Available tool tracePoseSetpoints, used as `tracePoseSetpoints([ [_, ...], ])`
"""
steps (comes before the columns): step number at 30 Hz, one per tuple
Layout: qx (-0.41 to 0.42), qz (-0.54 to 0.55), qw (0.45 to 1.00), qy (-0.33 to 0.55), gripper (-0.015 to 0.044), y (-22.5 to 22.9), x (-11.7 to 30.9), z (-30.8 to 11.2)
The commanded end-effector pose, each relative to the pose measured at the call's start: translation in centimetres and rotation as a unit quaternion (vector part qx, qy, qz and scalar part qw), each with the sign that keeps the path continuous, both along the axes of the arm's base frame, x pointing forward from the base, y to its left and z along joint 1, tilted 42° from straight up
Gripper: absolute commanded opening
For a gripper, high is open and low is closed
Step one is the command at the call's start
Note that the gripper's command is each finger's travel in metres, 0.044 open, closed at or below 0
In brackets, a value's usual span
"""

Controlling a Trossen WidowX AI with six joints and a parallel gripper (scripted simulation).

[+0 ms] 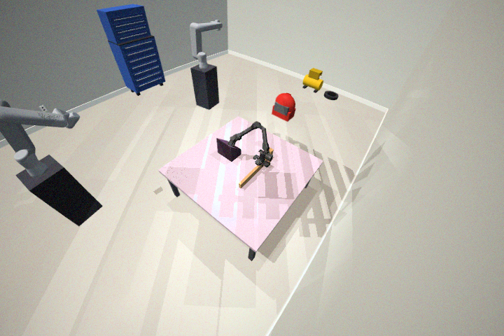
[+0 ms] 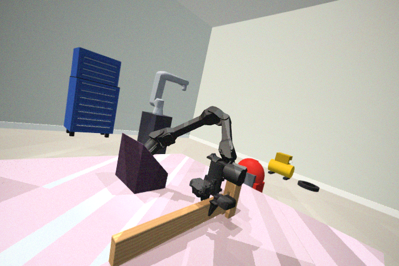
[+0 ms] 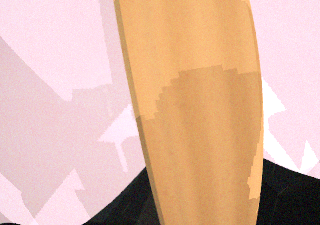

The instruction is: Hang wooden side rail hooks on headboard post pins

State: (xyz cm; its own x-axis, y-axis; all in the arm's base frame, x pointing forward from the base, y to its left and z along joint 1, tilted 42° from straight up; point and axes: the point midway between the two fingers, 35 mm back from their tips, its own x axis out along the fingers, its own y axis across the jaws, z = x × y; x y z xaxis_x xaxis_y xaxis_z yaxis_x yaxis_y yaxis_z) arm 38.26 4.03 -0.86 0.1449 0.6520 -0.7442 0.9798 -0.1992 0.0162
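The wooden side rail [image 1: 250, 176] [image 2: 162, 226] [image 3: 200, 110] runs from its far end, low at the table, towards the headboard post. In the exterior view the bottom of that far end is cut near the frame's edge. The post [image 1: 271, 150] [image 2: 234, 190] stands upright behind the gripper. My gripper [image 1: 262, 161] [image 2: 207, 204] [image 3: 194, 157] is shut on the rail close to its post end, with a finger on each side. The rail's post end is at or very near the post; contact cannot be told. The hooks, slot and pins are hidden.
The arm's dark wedge-shaped base block [image 1: 227, 150] [image 2: 137, 169] stands on the pink table [image 1: 205, 186] [image 2: 65, 200], left of the rail. Beyond the table are a red helmet-like object [image 1: 284, 106] [image 2: 251, 167], a blue cabinet [image 1: 136, 51] [image 2: 93, 93] and grey arms on pedestals.
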Motion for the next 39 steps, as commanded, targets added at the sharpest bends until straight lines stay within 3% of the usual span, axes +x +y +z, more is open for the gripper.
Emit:
tracePoseSetpoints([
  [1, 0.0, -0.005, 1.0, -0.004, 0.0, -0.21, 0.16, 0.44],
  [39, 0.0, -0.005, 1.0, -0.004, 0.0, 0.11, 0.19, 0.71],
])
